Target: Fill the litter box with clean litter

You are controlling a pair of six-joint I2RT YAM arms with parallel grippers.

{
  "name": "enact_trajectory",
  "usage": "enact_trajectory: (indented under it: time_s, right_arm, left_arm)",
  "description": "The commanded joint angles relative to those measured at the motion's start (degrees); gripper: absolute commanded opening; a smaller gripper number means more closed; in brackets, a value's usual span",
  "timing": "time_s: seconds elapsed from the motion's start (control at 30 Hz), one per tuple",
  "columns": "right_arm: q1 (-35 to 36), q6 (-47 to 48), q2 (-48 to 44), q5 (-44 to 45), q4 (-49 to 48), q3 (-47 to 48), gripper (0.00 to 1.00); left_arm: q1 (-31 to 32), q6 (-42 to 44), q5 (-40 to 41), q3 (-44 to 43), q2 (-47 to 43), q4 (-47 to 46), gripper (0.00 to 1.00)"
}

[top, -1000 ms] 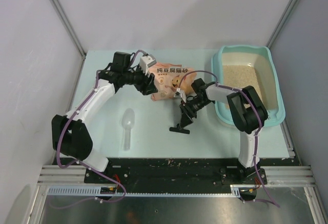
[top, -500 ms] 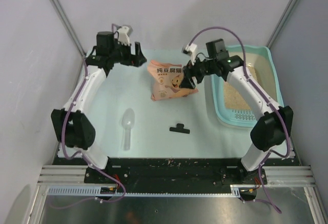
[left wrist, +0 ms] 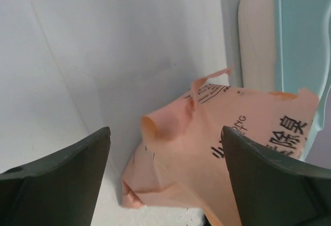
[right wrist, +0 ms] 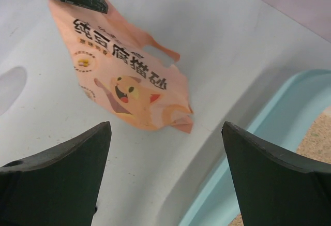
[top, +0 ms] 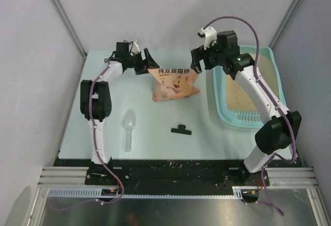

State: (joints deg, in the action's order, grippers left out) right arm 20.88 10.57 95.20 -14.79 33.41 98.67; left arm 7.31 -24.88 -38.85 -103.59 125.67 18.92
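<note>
Seen at the table's [top: 103, 107] far-right corner: litter box [top: 243, 118], holding clean litter [top: 235, 96]. Just left of its far rim, above peach cat-litter bag [top: 173, 84]: right gripper [top: 197, 60], jaws wide apart, empty. By bag's far-left corner: left gripper [top: 146, 63], likewise spread.

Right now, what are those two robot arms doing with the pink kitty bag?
Two robot arms reach over a pink litter bag lying on the table. The left gripper is at its far left corner and the right gripper at its far right, both open, neither holding it. The teal litter box beside it already has beige litter inside. A clear scoop and black clip lie nearer the arms.
</note>
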Motion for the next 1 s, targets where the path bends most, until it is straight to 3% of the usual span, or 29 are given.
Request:
enact_trajectory:
  time_s: [0.0,0.2,0.23,0.33,0.37,0.4,0.43,0.5,0.67,0.77,0.97]
  right_arm:
    - [0.12,0.68,-3.18,5.38,-2.99,-1.55,0.93]
    - [-0.14,1.74,-0.38,5.56,-3.53,-1.56,0.93]
    - [-0.14,2.08,0.25,5.56,-3.53,-1.29,0.93]
    - [-1.10,3.06,4.44,4.86,-2.83,1.60,0.93]
    - [-1.98,2.01,6.04,3.46,-2.04,3.35,0.94]
    - [-3.03,1.39,7.79,1.36,-0.12,8.68,0.94]
    - [-5.39,1.04,11.64,-5.36,0.86,11.08,0.93]
    - [-6.90,1.29,15.26,-10.85,2.97,15.74,0.91]
    - [-6.91,8.50,22.91,-19.13,4.21,23.93,0.91]
    - [-6.82,12.01,24.59,-26.07,2.19,24.11,0.91]
    - [-4.01,15.27,26.70,-29.07,-2.55,24.02,0.92]
  left_arm:
    - [1.47,-5.70,-9.29,-5.04,2.47,-8.98,0.88]
    - [2.36,-12.28,-16.59,-4.78,3.10,-18.73,0.61]
    - [2.36,-13.34,-17.57,-4.08,2.75,-22.57,0.49]
    - [2.27,-15.46,-19.33,-2.49,0.73,-26.91,0.32]
    - [2.27,-15.63,-19.77,-1.71,0.29,-27.96,0.28]
    - [2.18,-15.46,-20.12,-1.44,-0.42,-28.23,0.18]
    - [2.18,-14.94,-20.47,-1.26,-2.08,-28.23,0.13]
    - [2.01,-14.41,-20.83,0.40,-4.01,-28.67,0.00]
    - [2.01,-13.96,-22.32,5.67,-9.64,-29.99,0.00]
    - [2.18,-14.23,-23.46,6.82,-11.31,-30.60,0.00]
    - [2.18,-14.14,-24.25,8.93,-13.69,-30.61,0.01]
